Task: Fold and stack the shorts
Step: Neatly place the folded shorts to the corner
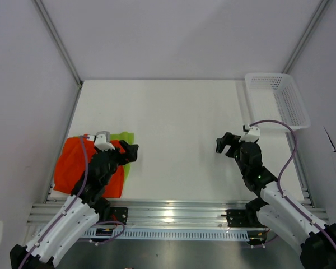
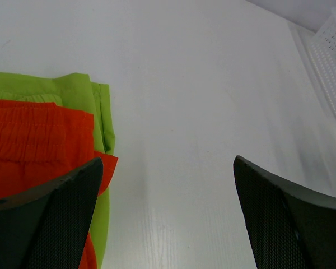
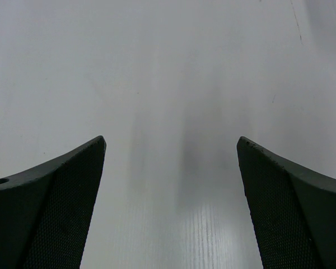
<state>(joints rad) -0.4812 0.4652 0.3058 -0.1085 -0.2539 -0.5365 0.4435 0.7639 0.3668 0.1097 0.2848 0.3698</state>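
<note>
The orange-red shorts (image 1: 73,165) lie folded on top of the lime green shorts (image 1: 125,138) at the table's near left; a green strip shows past the orange on the right side. In the left wrist view the orange shorts (image 2: 33,140) cover the green shorts (image 2: 84,92) at the left edge. My left gripper (image 1: 130,152) is open and empty just over the stack's right edge, jaws wide apart (image 2: 165,190). My right gripper (image 1: 225,143) is open and empty over bare table, far right of the stack (image 3: 171,168).
A white plastic mesh basket (image 1: 280,101) stands at the back right corner, also at the top right of the left wrist view (image 2: 330,56). Aluminium rails (image 1: 173,216) run along the near edge. Grey walls close the left, back and right.
</note>
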